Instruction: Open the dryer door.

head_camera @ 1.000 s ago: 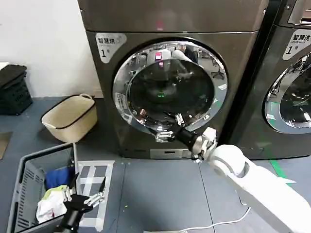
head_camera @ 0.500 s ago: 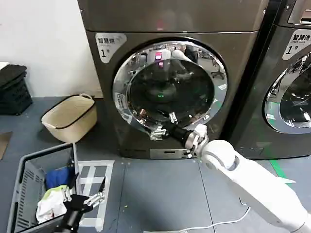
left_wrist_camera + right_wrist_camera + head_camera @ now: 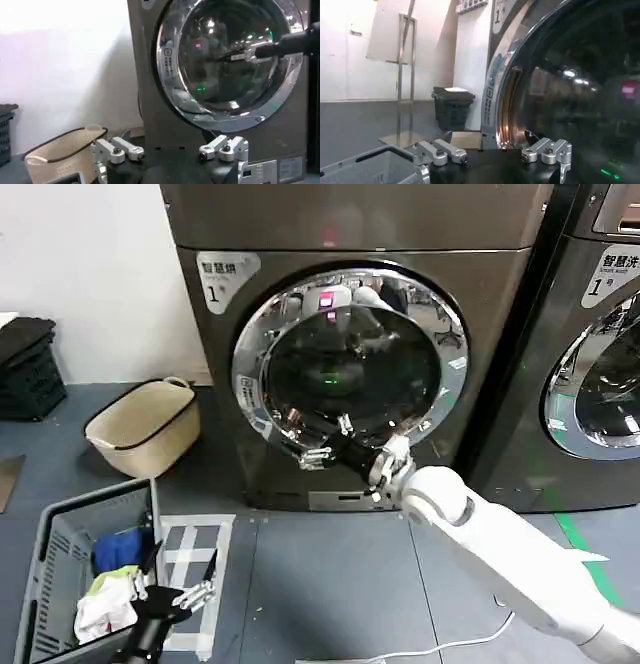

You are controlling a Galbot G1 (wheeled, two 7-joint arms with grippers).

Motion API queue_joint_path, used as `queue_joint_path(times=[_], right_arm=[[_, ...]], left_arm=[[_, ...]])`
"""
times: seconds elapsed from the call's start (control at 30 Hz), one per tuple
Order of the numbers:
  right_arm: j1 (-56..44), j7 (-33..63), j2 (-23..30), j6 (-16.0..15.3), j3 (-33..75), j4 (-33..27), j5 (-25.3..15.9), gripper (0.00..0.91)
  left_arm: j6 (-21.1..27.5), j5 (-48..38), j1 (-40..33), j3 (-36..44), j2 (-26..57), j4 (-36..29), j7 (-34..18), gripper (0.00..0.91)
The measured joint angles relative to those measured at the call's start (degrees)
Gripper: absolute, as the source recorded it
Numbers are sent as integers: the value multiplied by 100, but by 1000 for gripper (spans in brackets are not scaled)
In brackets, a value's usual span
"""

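Head view: the dryer door (image 3: pixel 345 369) sits in the front of the grey-brown machine (image 3: pixel 340 224), chrome rim all round, dark glass in the middle. It looks shut or barely cracked; cannot tell which. The right gripper (image 3: pixel 322 441) reaches in at the door's lower rim, jaws spread, fingertips on or just off the chrome. The left gripper (image 3: pixel 180 584) hangs low over a grey laundry basket (image 3: pixel 50 574) with clothes, jaws spread, idle. A cream basket (image 3: pixel 145 424) stands on the floor beside the machine.

Left wrist view: the left gripper (image 3: pixel 170 150), jaws apart and holding nothing, faces the door (image 3: pixel 225 55). The right gripper (image 3: pixel 240 55) shows farther off, in front of the glass.

Right wrist view: the right gripper (image 3: pixel 492 151) is wide apart, close against the door's glass and rim (image 3: pixel 570 90).

Judgement: the step in hand is finding purchase on the rim. Next calls for hooking or pinching the door's edge, then pulling outward along the hinge arc.
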Motion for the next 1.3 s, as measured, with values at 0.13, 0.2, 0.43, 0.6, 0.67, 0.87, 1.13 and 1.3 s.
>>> queue_joint_path(times=[0.13, 0.2, 0.43, 0.6, 0.67, 0.87, 1.13, 1.3], right_arm=[[101, -41, 90, 1, -68, -117, 3, 907], [142, -56, 134, 5, -91, -184, 4, 907], [258, -101, 297, 27, -101, -415, 5, 907], [346, -143, 389, 34, -164, -568, 5, 907], [389, -154, 434, 38, -193, -627, 5, 907], [538, -202, 574, 59, -269, -829, 4, 907], [717, -302, 753, 100, -361, -1142, -11, 907], [830, -339, 865, 121, -409, -1357, -15, 907]], left_arm=[[-3, 0, 10, -2, -7, 1, 0, 907], [-5, 0, 21, -5, -11, -1, 0, 907], [-6, 0, 35, -19, -19, -17, 1, 907], [-8, 0, 67, -27, -26, -54, 4, 907], [-12, 0, 81, -28, -29, -66, 5, 907], [-26, -1, 96, -39, -33, -71, 6, 907], [-45, -3, 123, -53, -34, -93, 6, 907], [-48, -4, 126, -60, -34, -105, 6, 907]])
